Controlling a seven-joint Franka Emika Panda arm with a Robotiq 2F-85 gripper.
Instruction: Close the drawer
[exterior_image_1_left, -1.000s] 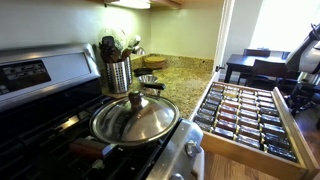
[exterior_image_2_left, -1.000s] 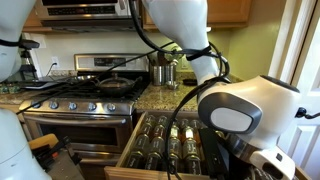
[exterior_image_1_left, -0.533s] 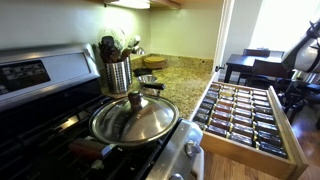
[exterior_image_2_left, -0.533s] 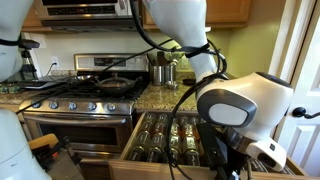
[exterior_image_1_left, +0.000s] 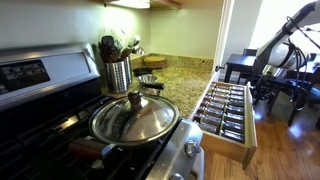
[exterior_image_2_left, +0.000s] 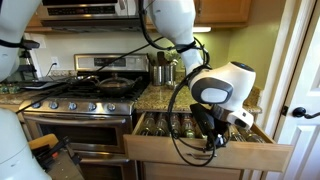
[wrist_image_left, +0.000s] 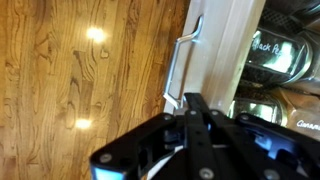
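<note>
Drawer, partly pulled out under the granite surface beside the stove, shows rows of jars in both exterior views. In the wrist view the tool looks narrow, its fingers drawn together and holding nothing. It meets the pale front panel just beside the metal handle.
</note>
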